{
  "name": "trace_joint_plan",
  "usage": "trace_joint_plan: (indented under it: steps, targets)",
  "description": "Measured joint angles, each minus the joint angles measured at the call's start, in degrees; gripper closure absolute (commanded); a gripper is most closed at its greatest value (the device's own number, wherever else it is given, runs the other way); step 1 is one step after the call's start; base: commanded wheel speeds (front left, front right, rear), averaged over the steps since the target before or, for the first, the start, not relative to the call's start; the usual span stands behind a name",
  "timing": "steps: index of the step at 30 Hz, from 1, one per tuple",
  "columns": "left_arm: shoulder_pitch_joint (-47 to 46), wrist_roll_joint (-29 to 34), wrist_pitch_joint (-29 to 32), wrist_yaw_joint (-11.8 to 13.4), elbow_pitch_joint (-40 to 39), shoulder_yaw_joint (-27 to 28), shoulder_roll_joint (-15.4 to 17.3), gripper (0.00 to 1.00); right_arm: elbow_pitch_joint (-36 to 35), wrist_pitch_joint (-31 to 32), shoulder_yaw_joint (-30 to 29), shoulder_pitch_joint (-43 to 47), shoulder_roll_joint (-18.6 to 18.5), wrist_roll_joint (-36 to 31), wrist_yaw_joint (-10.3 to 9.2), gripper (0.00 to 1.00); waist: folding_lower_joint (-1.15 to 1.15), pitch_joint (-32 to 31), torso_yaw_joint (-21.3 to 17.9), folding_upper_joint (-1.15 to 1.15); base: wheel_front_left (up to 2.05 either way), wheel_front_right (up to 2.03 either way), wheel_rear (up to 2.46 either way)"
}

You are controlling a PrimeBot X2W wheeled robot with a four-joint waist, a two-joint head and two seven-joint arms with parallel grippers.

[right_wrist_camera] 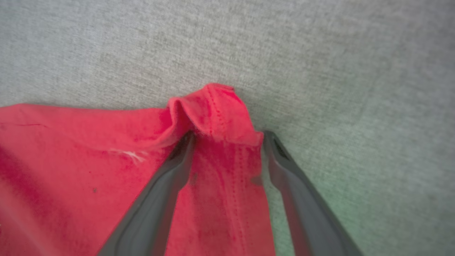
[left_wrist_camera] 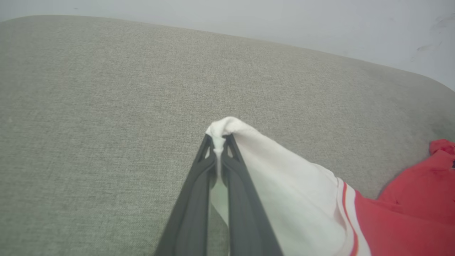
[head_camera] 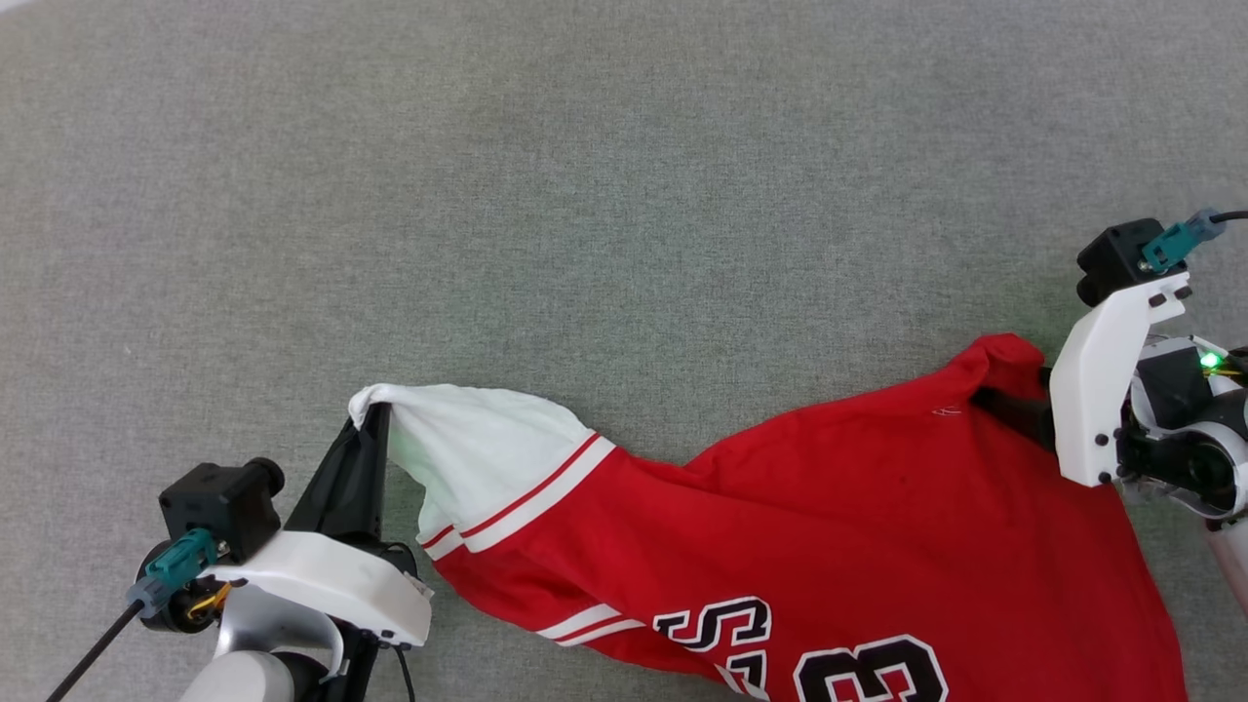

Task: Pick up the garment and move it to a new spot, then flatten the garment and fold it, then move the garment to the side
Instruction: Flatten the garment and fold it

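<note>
The garment (head_camera: 829,546), a red jersey with black white-outlined characters, lies stretched across the grey surface. Its white sleeve (head_camera: 468,448) with red stripe trim is pulled up toward the lower left. My left gripper (head_camera: 373,414) is shut on the tip of that sleeve (left_wrist_camera: 284,177), and the pinch between its fingertips (left_wrist_camera: 218,140) shows plainly in the left wrist view. At the right, my right gripper (head_camera: 1009,409) stands open. Its two fingers straddle a red hemmed corner of the garment (right_wrist_camera: 220,110), which lies loosely between them (right_wrist_camera: 227,137).
A grey woven fabric surface (head_camera: 585,195) spreads out on all sides of the garment. In the left wrist view its rounded far edge (left_wrist_camera: 320,53) meets a pale wall (left_wrist_camera: 249,17). The garment's lower part runs off the bottom of the head view.
</note>
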Motion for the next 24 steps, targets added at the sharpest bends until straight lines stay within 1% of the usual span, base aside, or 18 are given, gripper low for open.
trace_joint_plan:
  steps: [1, 2, 5, 8, 12, 14, 15, 16, 17, 22, 24]
  targets:
    - [0.0, 0.0, 0.0, 0.0, 0.3, 0.0, 0.0, 1.0, 0.6, 0.2, 0.5, -0.5, -0.1, 0.3, 0.0, 0.96, 0.0, -0.1, 0.0, 0.0, 0.0, 0.0, 0.0]
    - [0.0, -0.1, 0.0, -0.1, 0.6, 0.0, -0.1, 1.0, 1.2, 0.4, 0.8, -0.8, 0.0, 0.8, -0.01, 1.0, 0.0, -0.3, -0.1, 0.0, 0.0, 0.0, 0.0]
    - [-0.4, -0.3, 0.0, -0.4, 1.1, 0.1, 0.1, 1.0, 2.5, -0.5, 2.2, -1.8, 0.3, 1.6, -0.09, 1.0, 0.0, -1.0, -0.4, 0.0, 0.0, 0.0, 0.0]
    - [-1.6, -0.3, 0.3, -1.0, 1.6, 0.3, 1.0, 1.0, 3.3, -2.5, 3.5, -2.5, 0.6, 1.7, -0.07, 1.0, 0.0, -2.3, -0.8, 0.0, 0.0, 0.0, 0.0]
    - [-6.1, -1.1, 0.8, -2.6, 2.7, 1.4, 2.2, 1.0, 4.7, -7.4, 3.4, -5.3, 1.0, 0.3, 0.01, 1.0, 0.01, -4.3, -1.6, 0.0, 0.0, 0.0, 0.0]
    - [-9.7, -1.3, 1.7, -3.6, 4.1, 2.0, 2.9, 1.0, 5.7, -10.3, 2.5, -7.7, 1.1, -1.0, 0.01, 1.0, 0.0, -5.5, -2.0, 0.0, 0.0, 0.0, 0.0]
    - [-11.5, -2.9, 2.2, -4.5, 4.9, 2.4, 2.7, 1.0, 6.3, -11.7, 2.1, -8.8, 1.4, -1.6, 0.01, 1.0, 0.01, -6.1, -2.3, 0.0, 0.0, 0.0, 0.0]
    - [-15.8, -3.7, 3.3, -5.8, 7.2, 2.7, 2.6, 1.0, 7.9, -14.1, 1.1, -10.9, 2.1, -2.7, 0.01, 1.0, 0.0, -7.2, -2.9, 0.0, 0.0, 0.0, 0.0]
    - [-18.3, -4.4, 3.7, -6.6, 8.6, 2.9, 2.5, 1.0, 8.8, -15.2, 0.6, -12.0, 2.4, -3.5, 0.01, 1.0, 0.0, -7.8, -3.2, 0.0, 0.0, 0.0, 0.0]
    - [-32.5, -4.4, 4.3, -8.6, 17.7, 3.2, 1.8, 1.0, 12.6, -20.2, -1.9, -18.1, 4.4, -6.1, 0.01, 1.0, 0.0, -9.5, -4.9, 0.0, 0.0, 0.0, 0.0]
    - [-37.5, -4.7, 4.3, -9.5, 21.6, 3.5, 0.8, 1.0, 14.1, -21.8, -3.0, -20.9, 5.7, -6.6, 0.01, 1.0, 0.0, -9.8, -5.6, 0.0, 0.0, 0.0, 0.0]
